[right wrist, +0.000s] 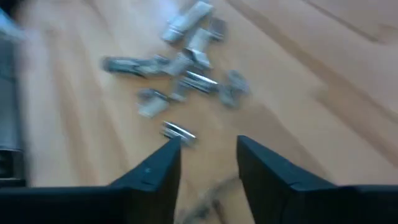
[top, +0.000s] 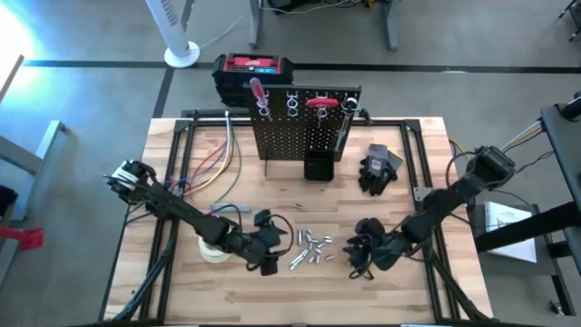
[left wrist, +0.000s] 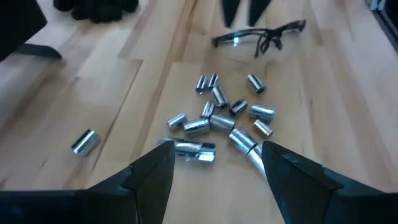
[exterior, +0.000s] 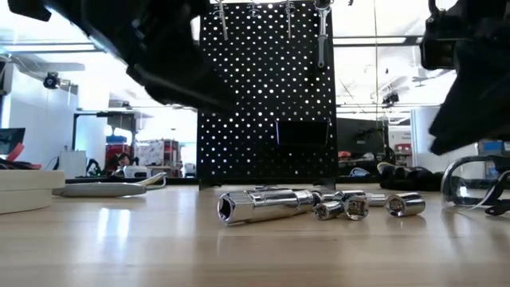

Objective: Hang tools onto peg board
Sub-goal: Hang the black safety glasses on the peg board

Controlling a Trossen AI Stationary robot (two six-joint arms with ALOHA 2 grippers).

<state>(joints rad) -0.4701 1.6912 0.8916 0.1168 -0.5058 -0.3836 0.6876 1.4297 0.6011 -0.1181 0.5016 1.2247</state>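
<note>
The black peg board (top: 304,123) stands upright at the table's far middle. A red-handled tool (top: 259,94), a second red one (top: 320,102) and a grey metal tool (top: 345,129) hang from its top hooks. Several short silvery bits (top: 309,247) lie loose on the wood in front of it, also seen as bits (left wrist: 217,115) and bits (right wrist: 186,68) in the wrist views. My left gripper (left wrist: 214,168) hovers open just left of the pile. My right gripper (right wrist: 208,155) hovers open just right of it, with nothing between its fingers.
A small black bin (top: 317,168) sits at the board's foot, with black gloves (top: 379,168) to its right. A whitish tape roll (top: 215,250) lies under my left arm. Clear safety glasses (left wrist: 261,34) lie by my right gripper. A red-and-black box (top: 254,68) stands behind the board.
</note>
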